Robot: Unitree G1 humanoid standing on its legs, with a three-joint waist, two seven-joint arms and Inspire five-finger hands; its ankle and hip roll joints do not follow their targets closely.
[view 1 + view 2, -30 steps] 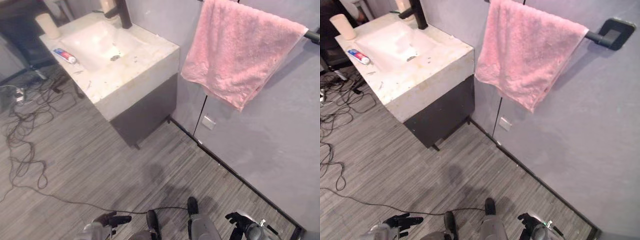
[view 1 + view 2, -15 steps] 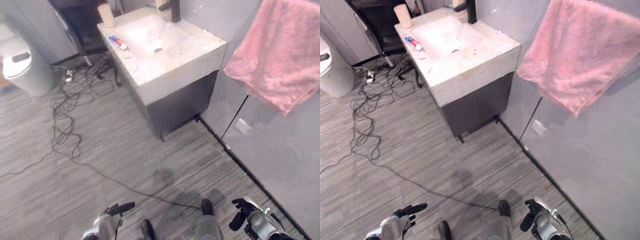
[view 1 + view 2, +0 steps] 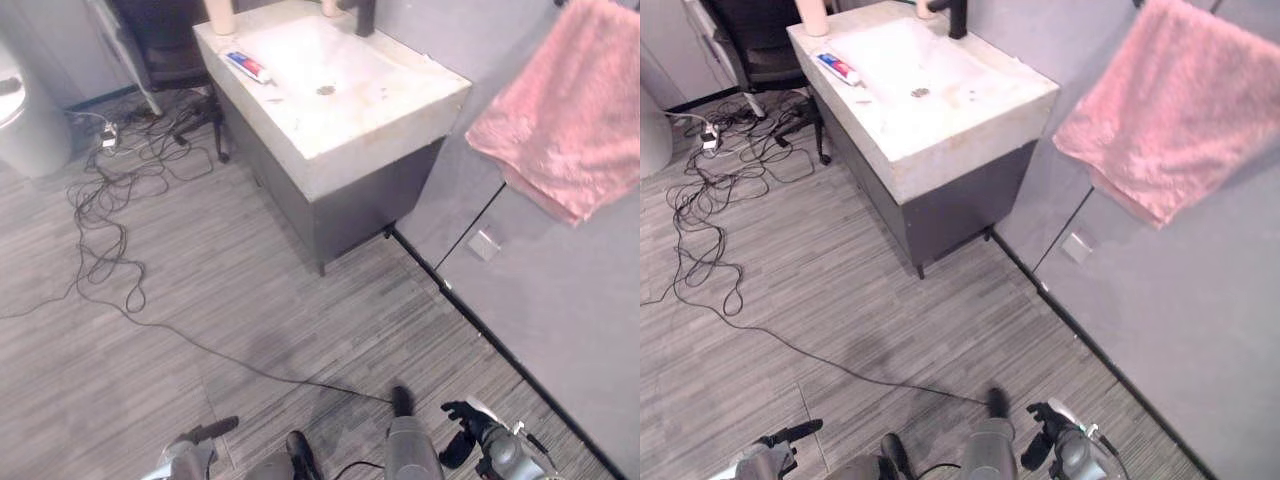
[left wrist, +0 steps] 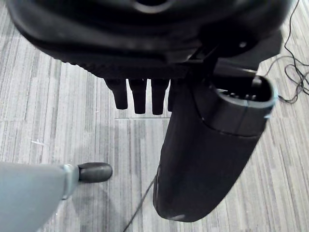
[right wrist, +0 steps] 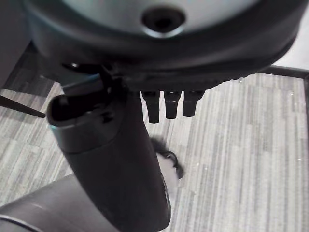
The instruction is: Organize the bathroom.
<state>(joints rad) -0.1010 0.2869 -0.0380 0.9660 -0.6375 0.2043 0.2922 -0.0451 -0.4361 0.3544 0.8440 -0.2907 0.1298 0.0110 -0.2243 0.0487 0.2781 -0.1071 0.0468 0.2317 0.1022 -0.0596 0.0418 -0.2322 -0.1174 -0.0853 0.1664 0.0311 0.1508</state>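
A pink terry towel (image 3: 570, 125) hangs in soft folds on the grey wall, right of the white stone sink (image 3: 330, 85). A red, white and blue toothpaste tube (image 3: 245, 66) lies flat on the sink's left rim, beside the rectangular basin. The sink sits on a dark cabinet (image 3: 345, 205) above grey striped floor (image 3: 200, 300). Both hands hang low and hold nothing: the left hand (image 4: 140, 94) and right hand (image 5: 166, 104) each have straight, relaxed fingers pointing at the floor.
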